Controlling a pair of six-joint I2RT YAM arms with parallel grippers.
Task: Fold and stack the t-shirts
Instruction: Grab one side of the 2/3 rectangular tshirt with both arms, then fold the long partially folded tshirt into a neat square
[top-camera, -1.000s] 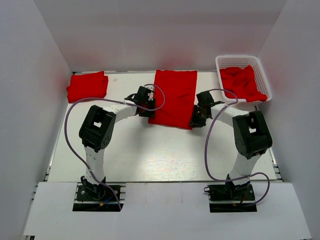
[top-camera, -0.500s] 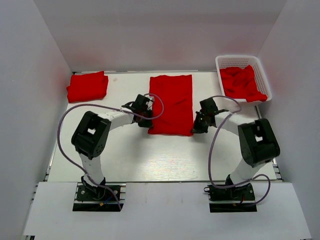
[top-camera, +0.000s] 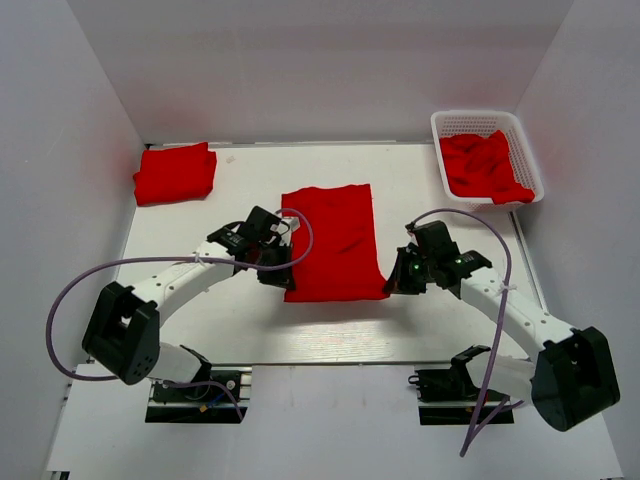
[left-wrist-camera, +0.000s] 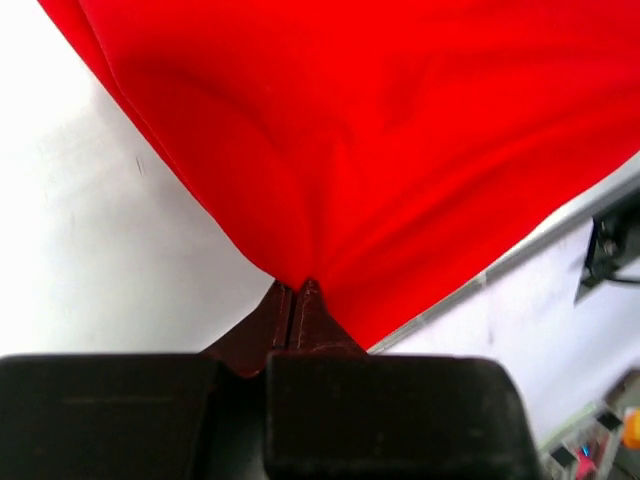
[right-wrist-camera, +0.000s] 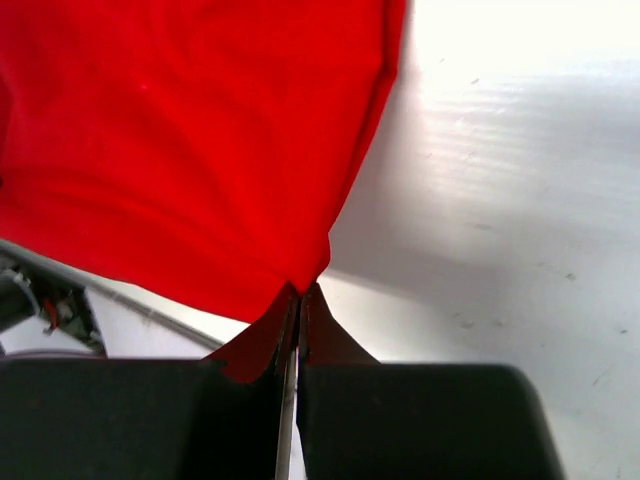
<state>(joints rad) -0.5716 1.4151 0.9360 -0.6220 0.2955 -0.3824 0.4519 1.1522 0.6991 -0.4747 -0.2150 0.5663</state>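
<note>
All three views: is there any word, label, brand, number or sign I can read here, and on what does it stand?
None can be read.
The spread t-shirt, the folded t-shirt and the crumpled t-shirts are plain red, with no print.
The basket carries no label.
The left arm and the right arm show no legible marking.

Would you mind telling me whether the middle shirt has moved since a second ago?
Yes: the middle shirt has slid toward the near edge, farther from the basket.
</note>
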